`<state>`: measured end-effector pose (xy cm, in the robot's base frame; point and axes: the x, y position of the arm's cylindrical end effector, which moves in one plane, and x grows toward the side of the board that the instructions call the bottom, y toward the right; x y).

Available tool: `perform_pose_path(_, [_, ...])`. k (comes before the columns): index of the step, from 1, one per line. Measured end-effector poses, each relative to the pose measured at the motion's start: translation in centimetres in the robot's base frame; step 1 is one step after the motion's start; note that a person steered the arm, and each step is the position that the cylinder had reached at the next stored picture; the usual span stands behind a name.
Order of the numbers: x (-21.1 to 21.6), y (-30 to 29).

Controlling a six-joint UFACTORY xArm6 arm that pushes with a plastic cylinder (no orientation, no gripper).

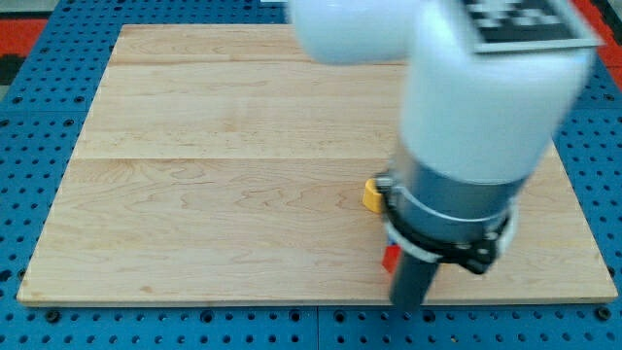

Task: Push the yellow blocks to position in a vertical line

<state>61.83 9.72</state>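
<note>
We see one yellow block (372, 194) on the wooden board (224, 175), and we use it as our reference landmark. Only its left portion shows; the rest is covered by our arm (466, 126), so we cannot make out its shape. It lies in the lower right part of the board, well away from the board's left edge. Below the yellow block and slightly to its right, a small red block (391, 258) shows as a sliver against the dark rod (413, 282); its shape is likewise hidden. The rod descends below and to the right of the yellow block, next to the red sliver. We cannot see our tip clearly: the rod's lower end is blurred near the board's bottom edge, so we cannot tell whether it touches either block. We carry no claw, so there is no grasp state to report. The white and grey arm body rises above and to the right of the yellow block, filling the view's upper right. A blue perforated surface (39, 58) surrounds the board on all sides.
</note>
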Motion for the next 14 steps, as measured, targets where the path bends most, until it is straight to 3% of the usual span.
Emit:
perform_pose_path(2, [-1.8, 1.4])
perform_pose_path(4, [-6.2, -5.1])
perform_pose_path(6, [-11.1, -4.7])
perform_pose_path(7, [-5.3, -2.5])
perform_pose_path(8, [-3.2, 2.7])
perform_pose_path(10, [-4.5, 10.6])
perform_pose_path(12, [-6.9, 1.5])
perform_pose_path(14, [-12.7, -3.3])
